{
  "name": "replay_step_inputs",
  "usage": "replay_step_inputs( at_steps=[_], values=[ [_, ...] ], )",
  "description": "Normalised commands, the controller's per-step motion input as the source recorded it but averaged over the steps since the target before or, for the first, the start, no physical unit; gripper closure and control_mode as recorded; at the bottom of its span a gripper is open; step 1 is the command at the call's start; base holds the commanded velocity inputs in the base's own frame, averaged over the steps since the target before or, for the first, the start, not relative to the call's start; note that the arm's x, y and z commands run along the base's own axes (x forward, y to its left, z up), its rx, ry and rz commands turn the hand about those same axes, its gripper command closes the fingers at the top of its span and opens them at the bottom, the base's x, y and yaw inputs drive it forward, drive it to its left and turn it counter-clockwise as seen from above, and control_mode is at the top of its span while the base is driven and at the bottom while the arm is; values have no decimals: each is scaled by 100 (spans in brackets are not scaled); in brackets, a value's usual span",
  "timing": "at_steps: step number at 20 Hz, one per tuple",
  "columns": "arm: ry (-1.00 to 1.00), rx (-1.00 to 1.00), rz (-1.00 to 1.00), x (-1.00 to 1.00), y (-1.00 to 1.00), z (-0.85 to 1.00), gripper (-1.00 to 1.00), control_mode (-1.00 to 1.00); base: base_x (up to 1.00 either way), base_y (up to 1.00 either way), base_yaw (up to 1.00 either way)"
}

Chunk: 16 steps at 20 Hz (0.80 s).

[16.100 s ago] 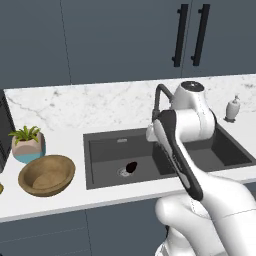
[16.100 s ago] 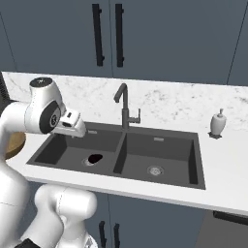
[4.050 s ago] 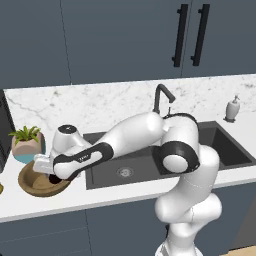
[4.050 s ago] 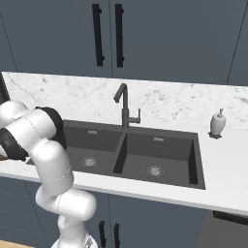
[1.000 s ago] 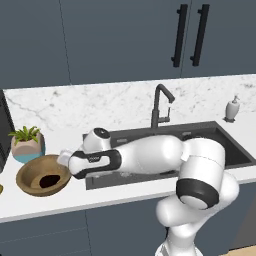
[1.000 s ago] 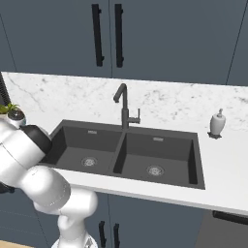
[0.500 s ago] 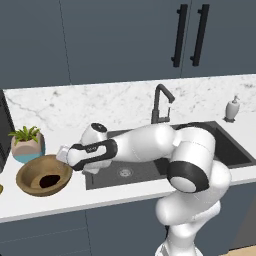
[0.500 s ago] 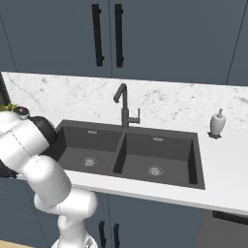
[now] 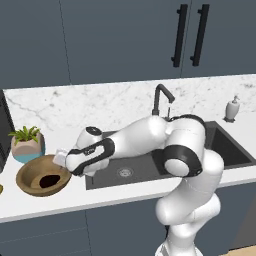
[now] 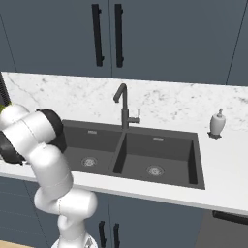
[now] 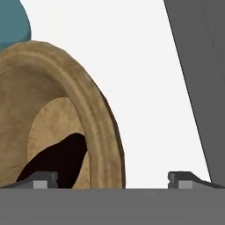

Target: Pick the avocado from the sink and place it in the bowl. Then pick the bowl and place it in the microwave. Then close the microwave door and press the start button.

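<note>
The wooden bowl (image 9: pixel 31 172) stands on the white counter left of the sink (image 9: pixel 150 162), and the near-black avocado (image 9: pixel 48 181) lies inside it. My gripper (image 9: pixel 64 161) hangs at the bowl's right rim, jaws open. In the hand view the bowl's thick rim (image 11: pixel 90 118) runs up between the two fingertips (image 11: pixel 42 179), with the avocado (image 11: pixel 61 158) dark on the bowl's floor to the left. My gripper (image 11: pixel 112 180) holds nothing. The sink (image 10: pixel 131 150) has nothing in its basins.
A potted plant (image 9: pixel 27 145) stands just behind the bowl. The dark tap (image 9: pixel 162 100) rises behind the sink, and a soap dispenser (image 9: pixel 231 109) stands on the counter to its right. A dark upright edge (image 9: pixel 2 135) shows at the far left.
The arm has folded round and the hand has dipped slightly, staying at the bowl's right rim. The avocado, earlier in the sink, now lies in the bowl, and the jaws stay open.
</note>
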Motion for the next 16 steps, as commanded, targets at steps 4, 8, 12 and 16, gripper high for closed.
replay_step_inputs(
  at_steps=[4, 8, 12, 16],
  values=[
    [0, -2, 0, 0, 23, -24, -100, -100, 0, 0, 0],
    [0, -5, 0, 1, 38, -11, 100, -100, 0, 0, 0],
    [0, -4, 0, 0, 34, -4, 100, -100, 0, 0, 0],
    [0, 0, 0, 0, 21, -6, 100, -100, 0, 0, 0]
  ],
)
